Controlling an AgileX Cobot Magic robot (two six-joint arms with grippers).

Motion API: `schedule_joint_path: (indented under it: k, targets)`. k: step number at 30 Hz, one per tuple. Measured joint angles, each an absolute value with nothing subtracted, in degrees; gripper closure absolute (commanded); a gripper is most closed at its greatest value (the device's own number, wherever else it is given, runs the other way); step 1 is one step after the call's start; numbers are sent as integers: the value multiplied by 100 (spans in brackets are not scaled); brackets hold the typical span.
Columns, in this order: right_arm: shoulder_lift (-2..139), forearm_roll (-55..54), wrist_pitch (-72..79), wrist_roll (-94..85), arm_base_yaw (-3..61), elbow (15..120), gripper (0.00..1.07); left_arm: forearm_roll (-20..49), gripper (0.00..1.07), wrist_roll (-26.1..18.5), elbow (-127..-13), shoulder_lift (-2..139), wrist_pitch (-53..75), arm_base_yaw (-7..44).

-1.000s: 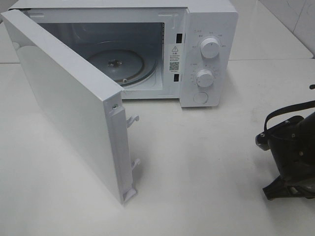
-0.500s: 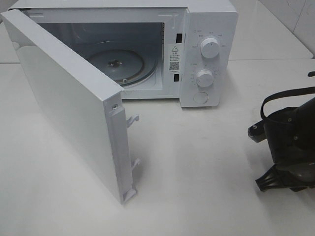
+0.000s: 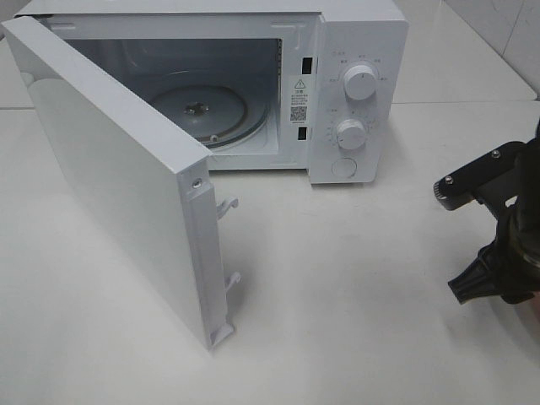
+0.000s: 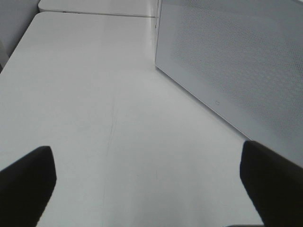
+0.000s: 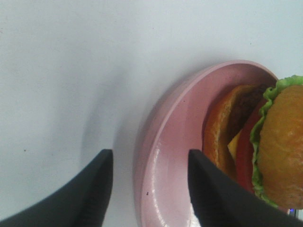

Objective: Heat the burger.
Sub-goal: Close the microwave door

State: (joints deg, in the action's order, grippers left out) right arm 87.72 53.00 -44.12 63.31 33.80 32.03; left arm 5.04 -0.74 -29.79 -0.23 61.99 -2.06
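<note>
burger point(image 5: 265, 142) showing only in the right wrist view
right end effector point(image 5: 150, 187) is gaping over the pink plate point(image 5: 175, 156); left end effector point(image 4: 147, 182) is gaping wide beside the microwave door point(image 4: 232, 71).

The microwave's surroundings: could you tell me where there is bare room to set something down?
Bare table lies between the open door and the right gripper. The turntable is bare. It is crowded at the pink plate holding the burger.

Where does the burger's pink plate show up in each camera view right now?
Exterior high: only a sliver of it, by the right gripper; the right arm stands at the right edge.
Left wrist: not in it; only the microwave door and the white table.
Right wrist: pink plate right of centre, its rim between the right tool's fingers, burger on it.
Shared landmark: the white table.
</note>
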Motion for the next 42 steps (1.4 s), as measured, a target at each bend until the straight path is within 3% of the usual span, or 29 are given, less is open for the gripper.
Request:
schedule_joint_path:
  k: [4,7,20,42]
  targets:
    - [8308,4985,-4412,5775,3380,3214,35,504,9,-74,-2979,-23,6199,-206]
    - [8079,4727,-4435,5437,3380,3231,32,504,9,-74,-2979,-23,6199,-206]
    - [7007,2217,-4750,2710,3380,3873,32,504,9,-74,-2979,-23,6199,-206]
    - [4853,1610,-5105,1833,3380,3822,32,504,9,-74,-2979,-23,6199,-206]
